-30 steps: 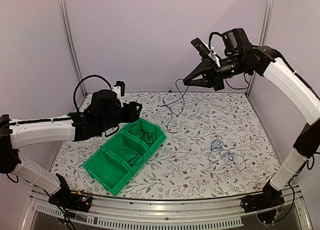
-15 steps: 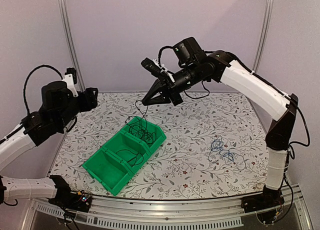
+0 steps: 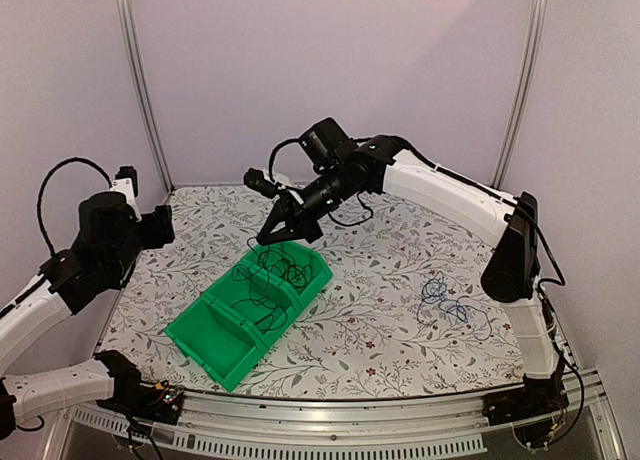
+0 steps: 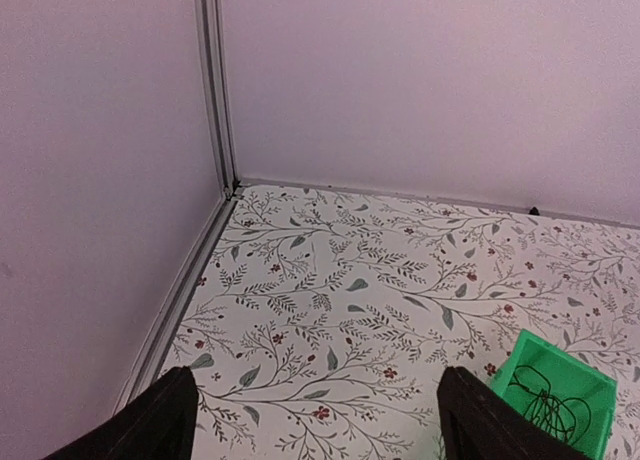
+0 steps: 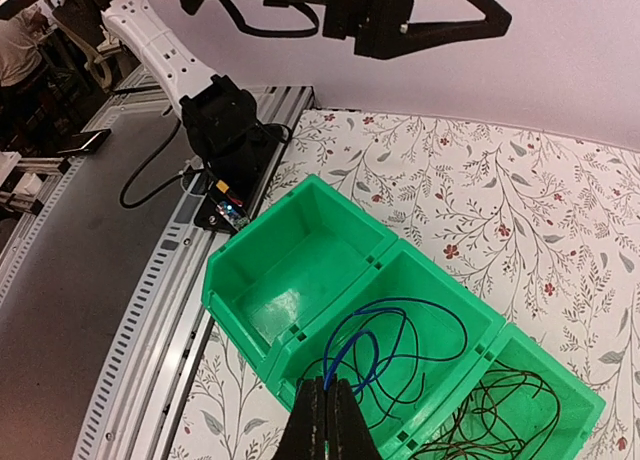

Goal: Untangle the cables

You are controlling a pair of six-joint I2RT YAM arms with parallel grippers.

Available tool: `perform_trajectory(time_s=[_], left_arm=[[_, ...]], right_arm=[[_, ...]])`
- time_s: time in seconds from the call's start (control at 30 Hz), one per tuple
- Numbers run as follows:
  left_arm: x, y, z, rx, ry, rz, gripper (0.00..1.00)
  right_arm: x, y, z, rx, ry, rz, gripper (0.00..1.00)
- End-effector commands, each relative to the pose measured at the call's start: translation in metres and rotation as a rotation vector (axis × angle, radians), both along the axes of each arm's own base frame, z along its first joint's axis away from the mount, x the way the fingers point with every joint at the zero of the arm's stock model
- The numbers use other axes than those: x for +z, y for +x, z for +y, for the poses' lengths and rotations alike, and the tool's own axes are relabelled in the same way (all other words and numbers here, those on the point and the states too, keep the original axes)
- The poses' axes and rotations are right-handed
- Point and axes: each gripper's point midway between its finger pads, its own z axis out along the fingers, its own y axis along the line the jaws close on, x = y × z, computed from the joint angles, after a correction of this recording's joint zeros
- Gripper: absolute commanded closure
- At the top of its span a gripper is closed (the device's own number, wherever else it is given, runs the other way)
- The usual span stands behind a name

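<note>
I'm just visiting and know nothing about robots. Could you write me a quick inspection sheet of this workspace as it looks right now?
Surface: floral-print table, flat.
Job's things: black cables tangled in the far compartment of the green bin; a thin cable looped in the middle one; a blue cable loose on the table.
Clutter: nothing seen.
Tools: left tool open and empty; right tool shut on the thin cable, over the bin.
Cables: a thick black arm cable loops off the left arm.
Surroundings: plain walls; metal rail at the near edge.
</note>
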Motion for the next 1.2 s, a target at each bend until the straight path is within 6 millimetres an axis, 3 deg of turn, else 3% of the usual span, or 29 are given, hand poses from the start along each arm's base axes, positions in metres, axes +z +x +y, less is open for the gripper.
perform_trajectory(time_s=[0.0, 0.5, 0.73, 0.9, 1.17], left_arm=[[-0.01, -0.001, 0.002, -0.013, 0.006, 0.005, 0.15], [-0.022, 0.005, 0.01, -0.018, -0.018, 0.021, 0.15], [-0.023, 0.006, 0.01, -0.021, -0.024, 0.025, 0.16], [-0.024, 0.007, 0.011, -0.02, -0.021, 0.029, 0.16], [-0.025, 0.014, -0.001, -0.076, -0.018, 0.041, 0.2]], right_arm=[[-0.034, 0.018, 0.011, -0.05, -0.051, -0.016, 1.0], [-0.144, 0.004, 0.051, -0.12, -0.252, -0.059, 1.0], [-0.177, 0.007, 0.057, -0.176, -0.329, -0.149, 1.0], [-0.167, 0.011, 0.053, -0.199, -0.331, -0.179, 0.97], [-0.116, 0.015, 0.03, -0.216, -0.306, -0.313, 0.63]])
